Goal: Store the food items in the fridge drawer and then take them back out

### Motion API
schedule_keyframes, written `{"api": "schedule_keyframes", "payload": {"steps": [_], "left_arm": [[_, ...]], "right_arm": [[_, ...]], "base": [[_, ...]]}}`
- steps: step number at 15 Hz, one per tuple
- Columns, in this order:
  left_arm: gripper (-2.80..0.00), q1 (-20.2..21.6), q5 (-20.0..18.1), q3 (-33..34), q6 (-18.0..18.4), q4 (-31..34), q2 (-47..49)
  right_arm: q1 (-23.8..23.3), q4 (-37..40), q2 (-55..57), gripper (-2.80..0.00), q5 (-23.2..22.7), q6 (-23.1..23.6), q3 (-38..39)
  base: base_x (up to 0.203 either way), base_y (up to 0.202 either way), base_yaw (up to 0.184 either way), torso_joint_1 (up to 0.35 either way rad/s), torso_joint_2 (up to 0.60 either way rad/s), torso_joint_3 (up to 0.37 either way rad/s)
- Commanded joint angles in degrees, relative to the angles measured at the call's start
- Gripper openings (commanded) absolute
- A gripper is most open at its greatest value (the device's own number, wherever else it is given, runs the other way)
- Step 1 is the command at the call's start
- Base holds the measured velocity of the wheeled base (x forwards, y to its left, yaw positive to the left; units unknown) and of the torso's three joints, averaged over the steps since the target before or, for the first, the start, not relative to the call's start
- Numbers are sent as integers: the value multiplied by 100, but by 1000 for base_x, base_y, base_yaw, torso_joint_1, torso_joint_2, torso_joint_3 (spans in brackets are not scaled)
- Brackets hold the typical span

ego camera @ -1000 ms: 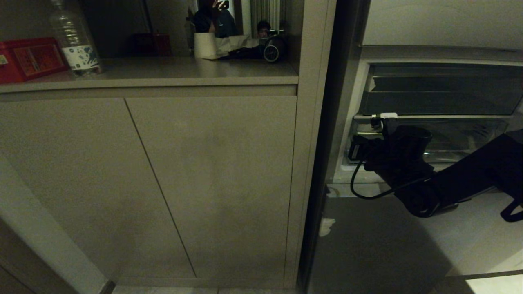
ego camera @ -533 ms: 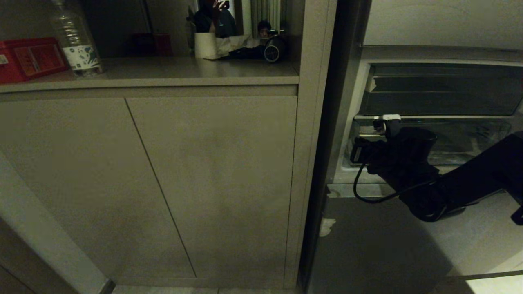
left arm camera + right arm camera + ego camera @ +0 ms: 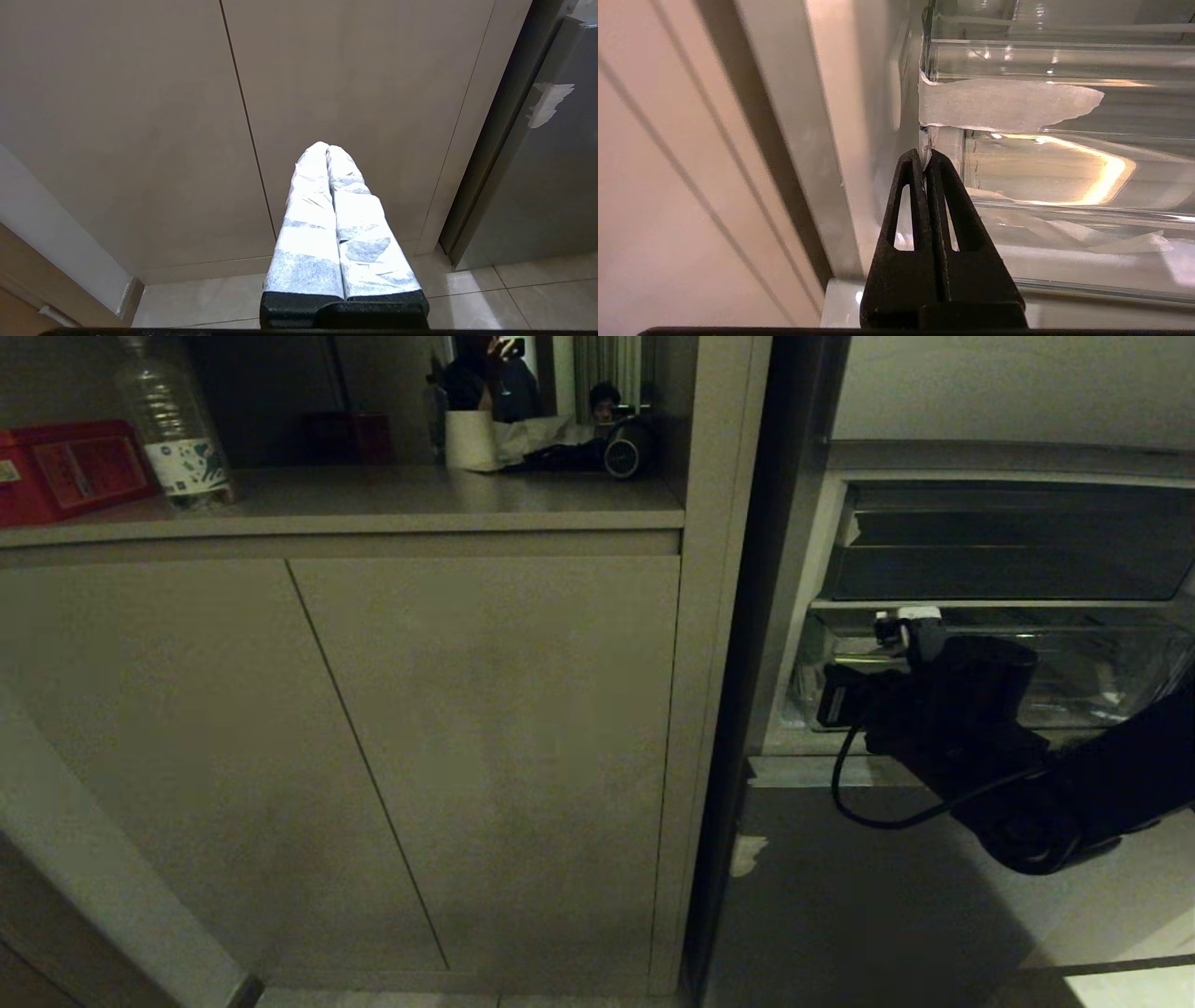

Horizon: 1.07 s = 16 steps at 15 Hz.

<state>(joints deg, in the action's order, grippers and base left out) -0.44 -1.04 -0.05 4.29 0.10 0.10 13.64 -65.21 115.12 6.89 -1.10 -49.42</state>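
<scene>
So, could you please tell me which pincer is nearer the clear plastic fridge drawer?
The right pincer, shut, with its tips at the clear plastic fridge drawer's front corner. The left pincer, also shut, points at the beige cabinet doors, away from it.

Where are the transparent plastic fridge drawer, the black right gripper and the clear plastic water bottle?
transparent plastic fridge drawer (image 3: 1064,168), right wrist view, on its clear front wall.
black right gripper (image 3: 926,156), right wrist view, at the shut fingertips.
clear plastic water bottle (image 3: 177,439), head view, on its body.

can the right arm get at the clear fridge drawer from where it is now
Probably yes: the right gripper, jaws shut, sits at the fridge drawer by its front corner, with nothing between them.
</scene>
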Motion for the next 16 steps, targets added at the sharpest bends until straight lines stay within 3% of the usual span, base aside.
{"api": "schedule_keyframes", "payload": {"steps": [1, 16], "left_arm": [[-280, 0, -1, 5, 2, -1, 8], [-280, 0, -1, 5, 2, -1, 8]], "right_arm": [[-2, -27, -314, -280, 20, -9, 353], [7, -27, -1315, -280, 32, -48, 1702]], "base": [[0, 0, 0, 0, 0, 0], [0, 0, 0, 0, 0, 0]]}}
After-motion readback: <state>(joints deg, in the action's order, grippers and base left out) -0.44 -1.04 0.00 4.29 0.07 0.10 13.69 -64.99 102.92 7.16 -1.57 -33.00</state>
